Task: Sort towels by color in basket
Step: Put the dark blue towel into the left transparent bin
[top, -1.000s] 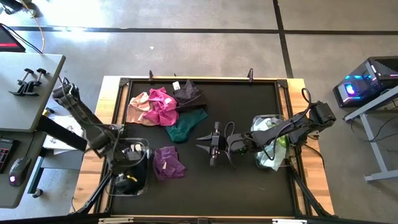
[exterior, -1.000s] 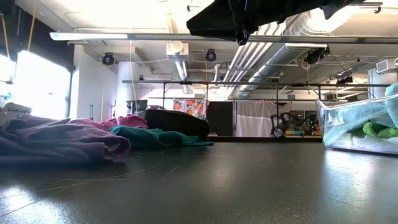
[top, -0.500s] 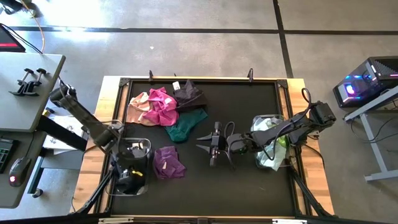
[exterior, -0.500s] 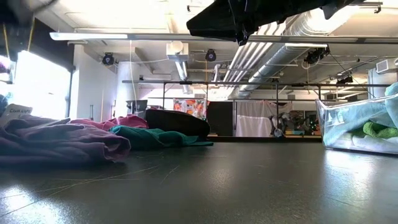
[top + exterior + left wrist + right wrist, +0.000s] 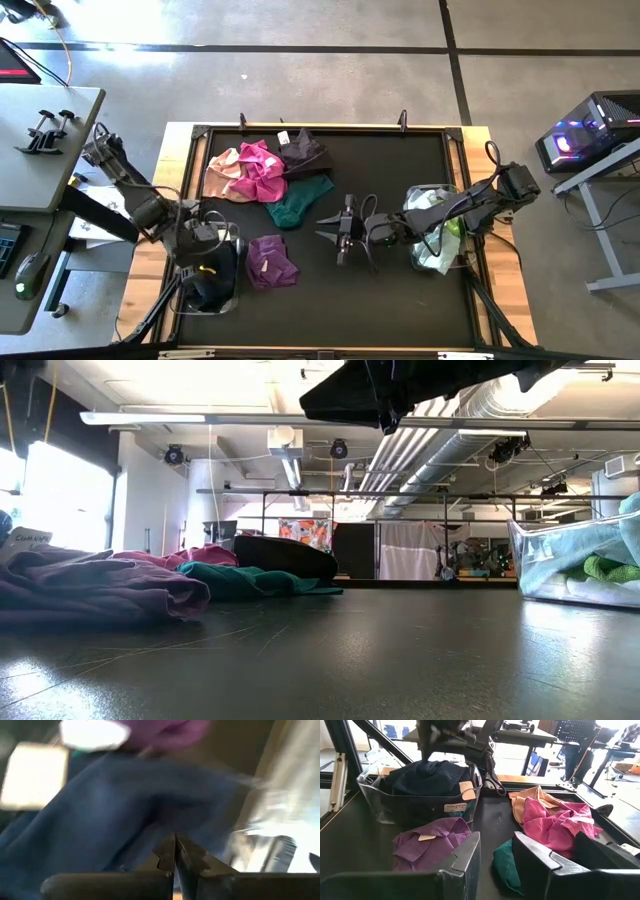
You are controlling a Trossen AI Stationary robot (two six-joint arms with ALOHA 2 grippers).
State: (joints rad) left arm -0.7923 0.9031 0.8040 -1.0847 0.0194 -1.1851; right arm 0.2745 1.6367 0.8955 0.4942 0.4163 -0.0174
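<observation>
My left gripper (image 5: 208, 248) (image 5: 174, 851) is shut and hangs over the clear left basket (image 5: 232, 292), just above the navy towel (image 5: 110, 815) (image 5: 427, 777) lying in it. My right gripper (image 5: 322, 229) (image 5: 496, 845) stands open at mid-table, pointing toward the table's left edge, with nothing between its fingers. On the mat lie a purple towel (image 5: 271, 262), a teal one (image 5: 300, 203), a magenta one (image 5: 258, 170), a peach-pink one (image 5: 222, 172) and a dark one (image 5: 304, 152). The right basket (image 5: 437, 250) holds white, mint and lime towels.
The right arm reaches over the right basket (image 5: 580, 565). A wooden frame (image 5: 500, 290) borders the black mat; free mat (image 5: 400, 300) lies along the near middle. A desk (image 5: 40, 150) stands off the left edge and a computer (image 5: 590, 135) off the right.
My left gripper has risen from down in the left basket to just above it, drawing back a little toward the table's left edge and tipping as it went. It has stayed shut. The navy towel in the left basket has shifted; the other towels and my right arm have kept still.
</observation>
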